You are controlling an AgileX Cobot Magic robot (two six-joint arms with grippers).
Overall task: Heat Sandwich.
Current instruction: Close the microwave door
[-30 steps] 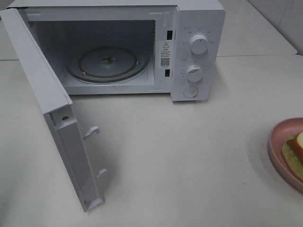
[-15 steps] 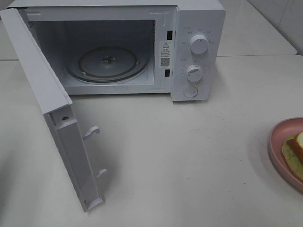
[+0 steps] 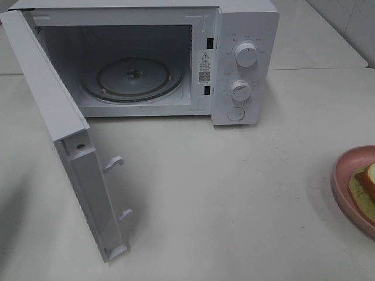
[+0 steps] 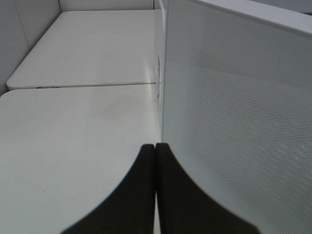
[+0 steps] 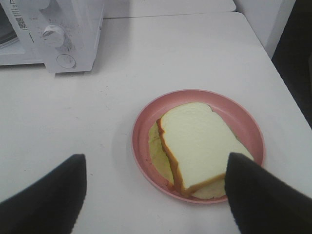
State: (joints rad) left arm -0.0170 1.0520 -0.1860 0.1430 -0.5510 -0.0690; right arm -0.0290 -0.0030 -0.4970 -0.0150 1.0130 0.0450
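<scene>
microwave (image 3: 146,58) door (image 3: 64,140) open, sandwich (image 5: 197,144) on plate (image 5: 146,126)

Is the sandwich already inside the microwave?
No, the sandwich lies on the pink plate on the table, and the open microwave holds only its glass turntable.

ext high: down at microwave (image 3: 243,58) | wrists: close (R shares dials)

white tabletop (image 3: 234,193) fills most of the overhead view, matte, w/ a few faint scuffs. a seam runs across it behind, where a 2nd white table (image 3: 316,35) butts up, edges touching. pale wall (image 3: 345,17) at far right corner, looks tiled. dark floor strip (image 5: 297,63) past the table edge in right wrist view. light soft, even, weak shadows.
</scene>
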